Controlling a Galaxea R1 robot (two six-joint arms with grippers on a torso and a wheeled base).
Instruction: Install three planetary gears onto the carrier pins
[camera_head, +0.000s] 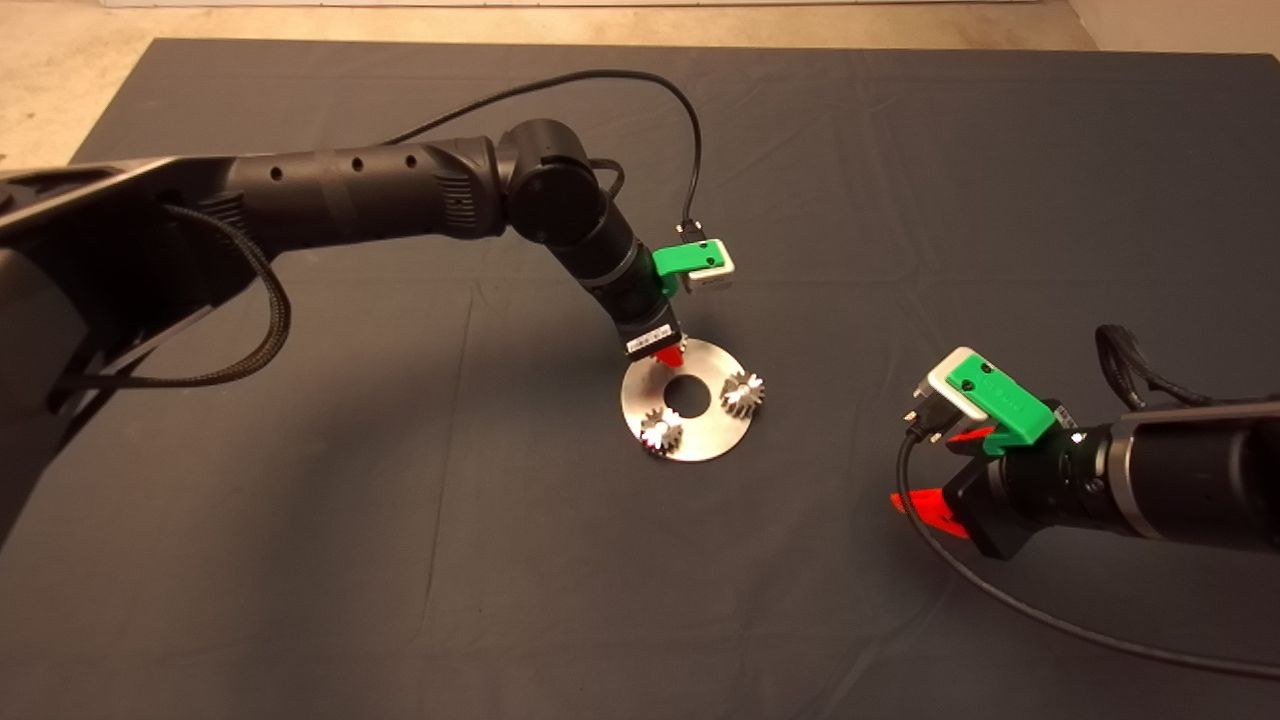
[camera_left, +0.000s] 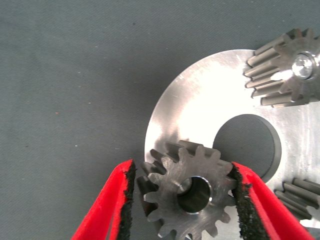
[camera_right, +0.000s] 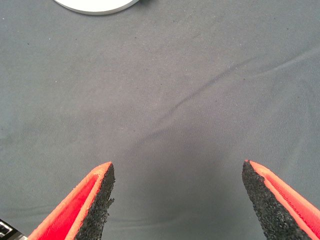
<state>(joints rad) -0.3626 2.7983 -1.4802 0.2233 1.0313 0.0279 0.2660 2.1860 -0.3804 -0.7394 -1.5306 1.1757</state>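
Left gripper (camera_left: 182, 200) clamps gear 3 (camera_left: 187, 192) between its pads, over the carrier disc (camera_left: 200, 107) rim. 2 gears (camera_head: 662, 431) (camera_head: 743, 391) already sit on pins. Right gripper (camera_right: 177, 192) waits open over the mat (camera_right: 165, 90). Risk: bore misaligned with the hidden pin, so the gear cocks or jams.

Left end effector (camera_left: 182, 200) gripping gear (camera_left: 187, 192), over disc (camera_left: 200, 115)

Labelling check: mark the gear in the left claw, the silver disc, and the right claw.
held gear (camera_left: 187, 202), left wrist view, flat face beside its hole
silver disc (camera_head: 700, 430), head view, bare plate near front rim
right claw (camera_right: 177, 200), right wrist view, midway between open fingertips
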